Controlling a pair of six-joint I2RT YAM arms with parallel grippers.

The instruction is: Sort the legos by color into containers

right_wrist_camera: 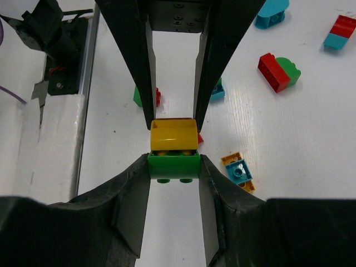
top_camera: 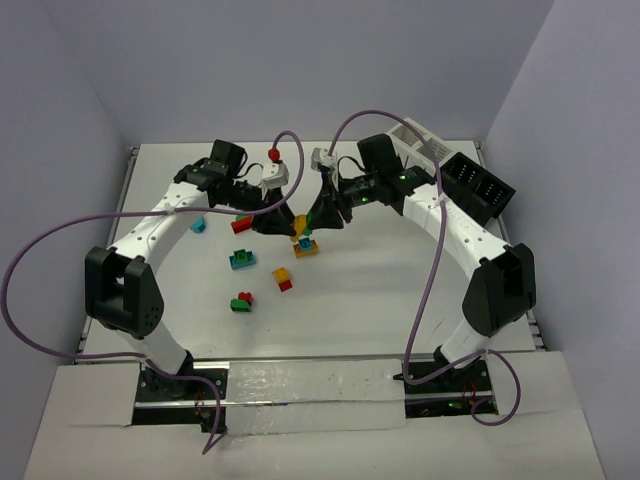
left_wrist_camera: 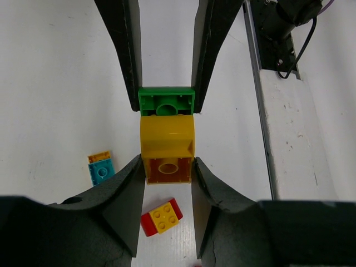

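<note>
Light, stiff, slick two-brick stack hanging above the desk [top_camera: 380, 290]: left pincer [left_wrist_camera: 166, 165] clamped on the yellow brick [left_wrist_camera: 167, 136], right pincer [right_wrist_camera: 174, 164] clamped on the green brick [left_wrist_camera: 166, 101], so I'd squeeze the flat sides.

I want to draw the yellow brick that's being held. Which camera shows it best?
Left wrist: the yellow brick fills the centre, close up. Right wrist shows only its curved side; the top camera, a tiny speck.
</note>
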